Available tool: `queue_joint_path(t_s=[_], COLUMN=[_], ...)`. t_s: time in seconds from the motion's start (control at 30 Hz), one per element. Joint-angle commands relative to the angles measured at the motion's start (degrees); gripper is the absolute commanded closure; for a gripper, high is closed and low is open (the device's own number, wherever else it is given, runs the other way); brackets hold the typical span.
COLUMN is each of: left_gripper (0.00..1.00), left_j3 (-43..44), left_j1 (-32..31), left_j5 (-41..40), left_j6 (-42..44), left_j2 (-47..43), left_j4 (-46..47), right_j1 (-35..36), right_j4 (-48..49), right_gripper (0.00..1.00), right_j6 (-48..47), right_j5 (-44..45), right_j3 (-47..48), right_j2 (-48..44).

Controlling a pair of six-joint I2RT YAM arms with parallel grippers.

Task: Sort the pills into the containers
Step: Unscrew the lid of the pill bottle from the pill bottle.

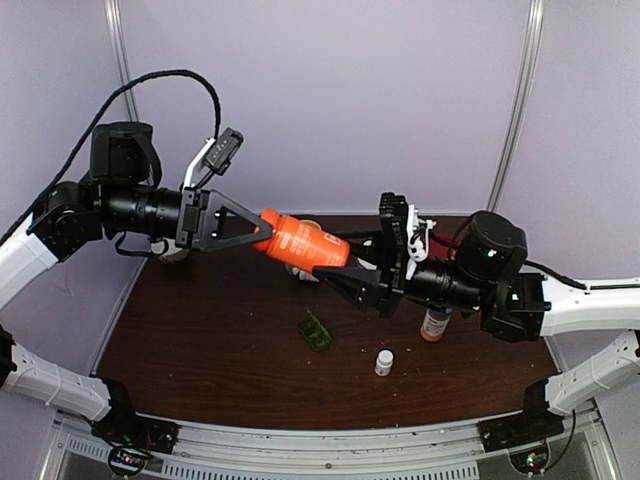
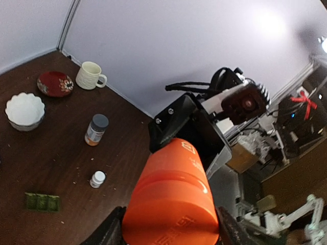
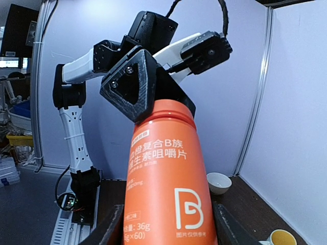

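1. Step in hand, by my read: opening the pill supply. No pills are out yet and nothing is sorted.
2. The orange bottle hangs level in mid-air between my two arms, high above the table.
3. My left gripper pinches the bottle's cap end. In the left wrist view my fingers sit on both sides of the cap.
4. My right gripper pinches the opposite end, the labelled body. In the right wrist view my fingers flank the base.
5. The pill box, dark green, lies on the table below the bottle and near the middle, untouched. I cannot tell whether its lid is open.
6. Also on the table: a small white bottle just right of the box, and an amber bottle further right.
7. The next move calls for the right gripper to keep the body fixed while the left turns the cap off. It needs a firm squeeze on both ends and both wrists on the same axis.
8. Risk: the cap slipping in the left fingers, or the bottle tilting and spilling once open.
9. After that, pour over the box compartments.
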Motion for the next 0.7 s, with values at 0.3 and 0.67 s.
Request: queue_joint_path(t_s=[0.3,0.67], left_gripper=[1.0,1.0], left_j3=[-3.2,-5.6], left_j1=[0.1,5.7], left_j5=[5.3,2.3], left_j6=[-36.6,-38.1], left_j2=[-1.8,-5.6], left_j4=[11.1,9.6], right_j1=[7.3,7.4], right_j4=[9.4,12.0], right_gripper=[1.0,1.0], right_j6=[-27.3,-26.2], right_j5=[25.0,29.4], right_j3=[-6.2,-10.2], right_j2=[1.5,-1.1])
